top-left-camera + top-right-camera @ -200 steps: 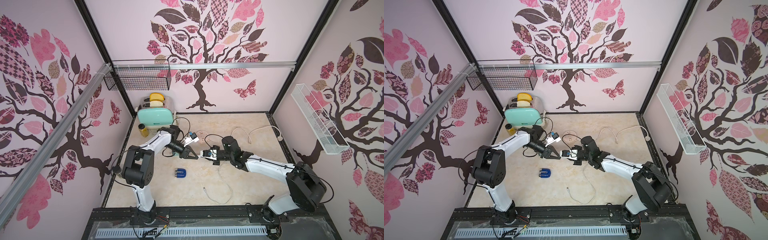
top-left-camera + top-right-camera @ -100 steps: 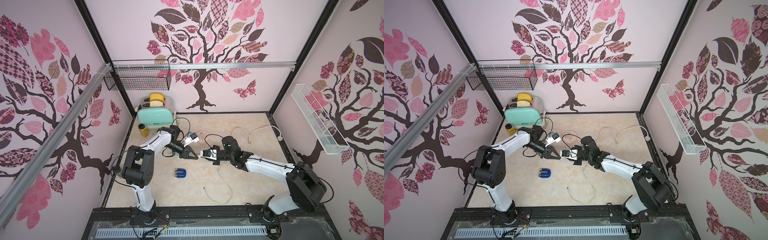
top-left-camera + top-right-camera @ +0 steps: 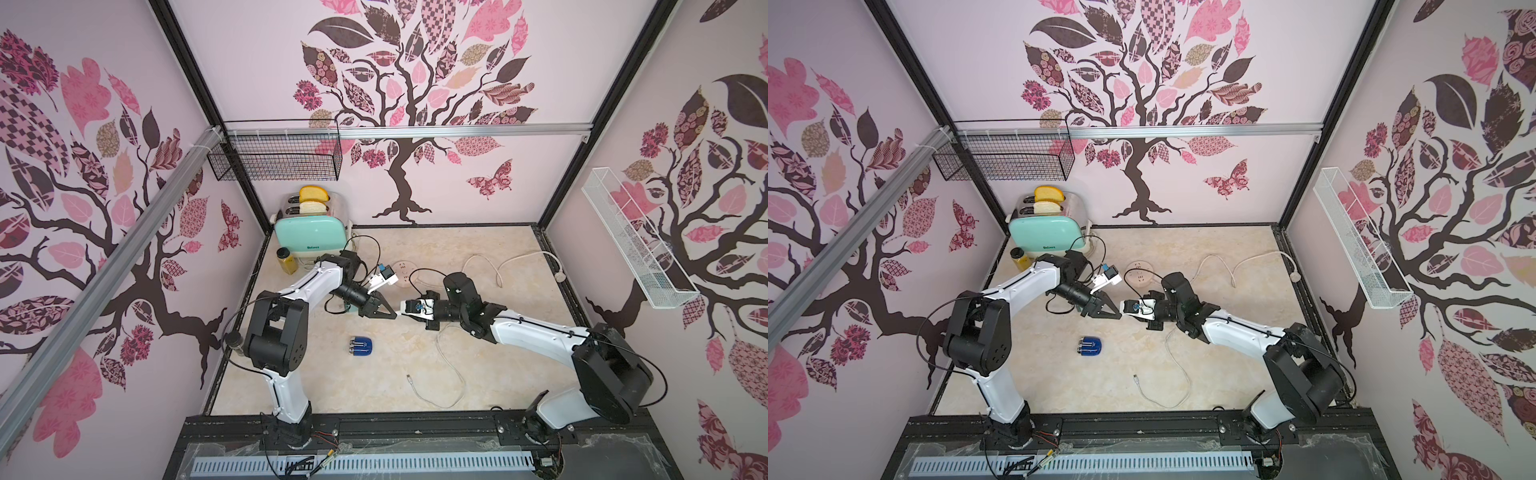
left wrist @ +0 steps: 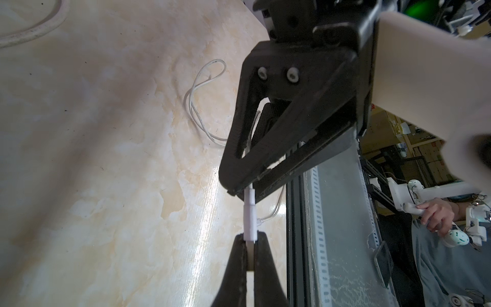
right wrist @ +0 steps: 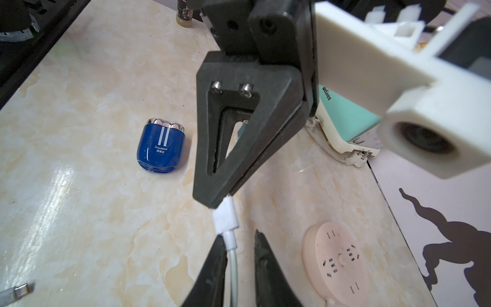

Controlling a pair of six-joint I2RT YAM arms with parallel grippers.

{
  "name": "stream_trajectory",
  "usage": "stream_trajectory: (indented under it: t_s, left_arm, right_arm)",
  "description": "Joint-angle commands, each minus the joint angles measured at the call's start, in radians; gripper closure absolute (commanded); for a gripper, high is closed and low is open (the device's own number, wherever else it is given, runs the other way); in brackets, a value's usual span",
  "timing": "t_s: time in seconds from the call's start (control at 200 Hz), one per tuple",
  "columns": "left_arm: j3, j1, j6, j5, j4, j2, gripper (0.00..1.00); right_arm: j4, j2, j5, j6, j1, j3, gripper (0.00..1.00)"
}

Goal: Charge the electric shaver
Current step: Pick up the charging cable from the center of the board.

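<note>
The electric shaver (image 3: 361,347) (image 5: 160,148), dark blue with a silver head, lies alone on the table in front of both grippers. My left gripper (image 4: 249,245) (image 3: 390,316) is shut on the metal tip of a white cable plug (image 4: 250,218) (image 5: 225,216), held above the table. My right gripper (image 5: 239,238) (image 3: 404,312) faces it tip to tip and is open a little. The white cable (image 5: 233,268) runs between its fingers, lying against one finger (image 5: 219,255) and clear of the other. The cable (image 3: 451,368) trails over the table to a loose end (image 3: 409,377).
A round pink socket disc (image 3: 401,268) (image 5: 337,263) lies just behind the grippers, its thick white cord (image 3: 498,266) running to the right. A mint toaster (image 3: 309,237) with bread and a small jar (image 3: 287,259) stand at the back left. A mint-green piece (image 5: 241,130) shows behind the left gripper.
The right gripper's jaws have parted a little, so they no longer pinch the cable. The left gripper still holds the plug, and both arms stay where they were.
</note>
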Motion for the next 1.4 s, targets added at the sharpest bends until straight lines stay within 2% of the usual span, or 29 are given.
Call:
stream_trajectory:
  t_s: [0.0, 0.46, 0.755, 0.885, 0.925, 0.97, 0.99, 1.15, 1.175, 1.23, 1.27, 1.33, 1.395]
  left_arm:
    - [0.014, -0.008, 0.020, 0.027, -0.016, 0.014, 1.00]
    - [0.014, -0.010, 0.029, 0.041, -0.022, 0.016, 1.00]
    - [0.016, -0.010, 0.038, 0.045, -0.033, 0.018, 1.00]
    - [0.016, -0.010, 0.037, 0.029, -0.034, 0.015, 1.00]
    - [0.015, -0.006, 0.036, 0.012, -0.036, 0.008, 0.92]
    - [0.004, 0.000, 0.034, -0.016, -0.033, -0.011, 0.76]
    - [-0.002, 0.007, 0.030, -0.029, -0.025, -0.021, 0.72]
    - [-0.119, 0.133, -0.060, -0.055, 0.138, -0.209, 0.60]
    - [-0.144, 0.158, -0.073, -0.062, 0.173, -0.248, 0.49]
    - [-0.206, 0.210, -0.105, -0.089, 0.259, -0.335, 0.45]
    - [-0.253, 0.239, -0.131, -0.135, 0.329, -0.399, 0.36]
    - [-0.327, 0.262, -0.151, -0.229, 0.430, -0.477, 0.32]
    - [-0.378, 0.264, -0.103, -0.345, 0.471, -0.527, 0.30]
  right_arm:
    - [0.007, -0.008, 0.005, 0.003, 0.004, 0.004, 0.77]
    - [-0.003, -0.005, 0.013, 0.003, 0.004, 0.004, 0.87]
    - [0.007, -0.016, 0.023, 0.017, 0.004, -0.002, 1.00]
    - [0.008, -0.026, 0.022, 0.042, 0.003, -0.002, 1.00]
    - [0.006, -0.032, 0.025, 0.055, 0.005, -0.004, 1.00]
    - [0.003, -0.039, 0.028, 0.080, 0.002, -0.002, 1.00]
    - [-0.001, -0.042, 0.031, 0.095, 0.000, -0.001, 1.00]
    - [-0.085, -0.070, 0.035, 0.216, -0.032, 0.012, 1.00]
    - [-0.090, -0.076, 0.033, 0.235, -0.040, 0.009, 1.00]
    - [-0.113, -0.086, 0.008, 0.273, -0.062, 0.004, 1.00]
    - [-0.132, -0.090, -0.007, 0.302, -0.076, 0.004, 1.00]
    - [-0.167, -0.090, -0.018, 0.335, -0.093, 0.010, 1.00]
    - [-0.223, -0.080, -0.015, 0.374, -0.103, 0.033, 1.00]
